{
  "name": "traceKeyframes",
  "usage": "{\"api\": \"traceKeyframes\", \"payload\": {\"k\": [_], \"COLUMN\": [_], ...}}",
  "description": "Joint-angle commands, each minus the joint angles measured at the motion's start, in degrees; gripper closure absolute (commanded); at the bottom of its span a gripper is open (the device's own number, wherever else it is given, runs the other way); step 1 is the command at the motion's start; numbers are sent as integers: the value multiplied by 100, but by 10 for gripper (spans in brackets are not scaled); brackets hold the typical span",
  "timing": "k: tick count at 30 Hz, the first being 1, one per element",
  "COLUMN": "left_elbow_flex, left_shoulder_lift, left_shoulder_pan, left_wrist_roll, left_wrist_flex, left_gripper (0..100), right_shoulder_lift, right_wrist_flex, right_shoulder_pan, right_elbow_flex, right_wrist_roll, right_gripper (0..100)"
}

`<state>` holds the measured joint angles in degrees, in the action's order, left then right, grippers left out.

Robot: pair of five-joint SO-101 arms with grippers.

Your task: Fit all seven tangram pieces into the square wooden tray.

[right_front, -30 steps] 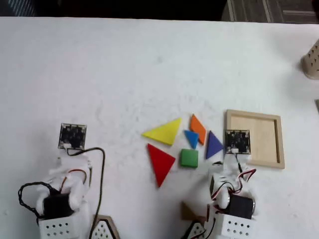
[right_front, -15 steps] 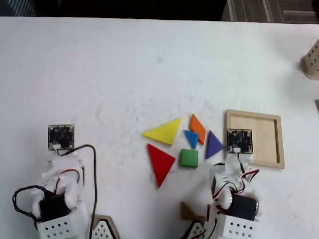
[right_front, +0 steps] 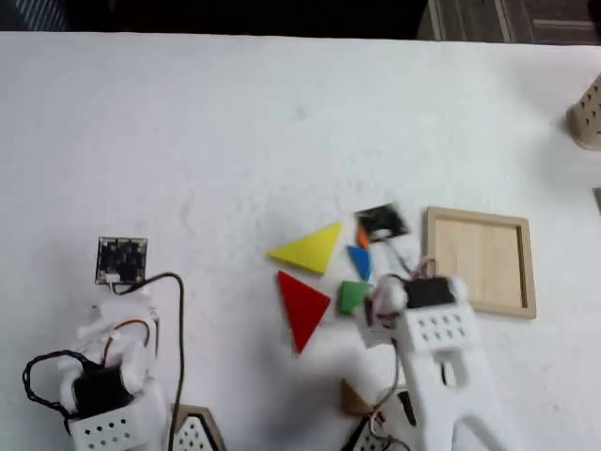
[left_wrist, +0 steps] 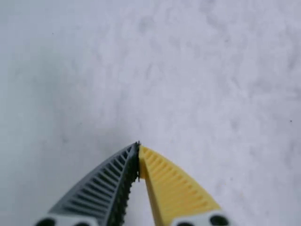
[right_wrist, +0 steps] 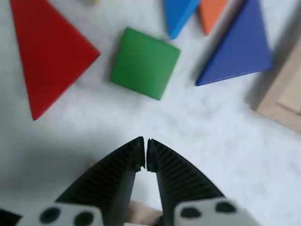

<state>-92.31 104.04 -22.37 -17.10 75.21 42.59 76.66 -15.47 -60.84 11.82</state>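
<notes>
Loose pieces lie left of the square wooden tray (right_front: 481, 225): a yellow triangle (right_front: 310, 249), a red triangle (right_front: 302, 308), a small blue triangle (right_front: 359, 260), a green square (right_front: 353, 297) and an orange piece (right_front: 362, 239) partly under the right arm (right_front: 427, 319). A brown piece (right_front: 354, 400) sits near the front edge. In the right wrist view my right gripper (right_wrist: 145, 155) is shut and empty, just short of the green square (right_wrist: 145, 63), with the red triangle (right_wrist: 47, 52), a purple triangle (right_wrist: 240, 49) and the tray corner (right_wrist: 282, 101) around it. My left gripper (left_wrist: 138, 157) is shut over bare table.
The left arm's base (right_front: 103, 395) stands at the front left, far from the pieces. A pale perforated object (right_front: 587, 117) sits at the right edge. The white table (right_front: 188, 141) is open at the back and left.
The right arm has swung forward and left over the pieces, now covering the purple triangle. The left arm shifted a little to the left, then stayed nearly still.
</notes>
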Motion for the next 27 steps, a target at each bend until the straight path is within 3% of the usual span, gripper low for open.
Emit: {"api": "traceKeyframes", "payload": {"k": [1,5,12,15,19,23,27], "left_elbow_flex": [237,334,835,1565,2716,3798,4545], "left_shoulder_lift": [13,-48,-1622,-2413,-3451,-4444,-5174], "left_shoulder_pan": [-31,-22,-4,207,1077,2316,3653], "left_wrist_roll": [-70,-70,-53,-53,-44,-35,-26], "left_wrist_flex": [-9,-9,-668,-633,44,756,1020], "left_gripper": [979,979,979,976,899,797,774], "right_shoulder_lift": [-488,-180,295,426,453,356,215], "right_wrist_flex": [-13,-4,4,215,251,-215,-611], "right_shoulder_pan": [-1138,-2079,-2158,-1851,-171,2255,4479], "right_elbow_flex": [352,290,220,607,1125,1574,1960], "right_wrist_roll": [-35,-88,-202,-325,-1020,-1081,-1029], "right_gripper": [981,982,982,982,981,981,981]}}
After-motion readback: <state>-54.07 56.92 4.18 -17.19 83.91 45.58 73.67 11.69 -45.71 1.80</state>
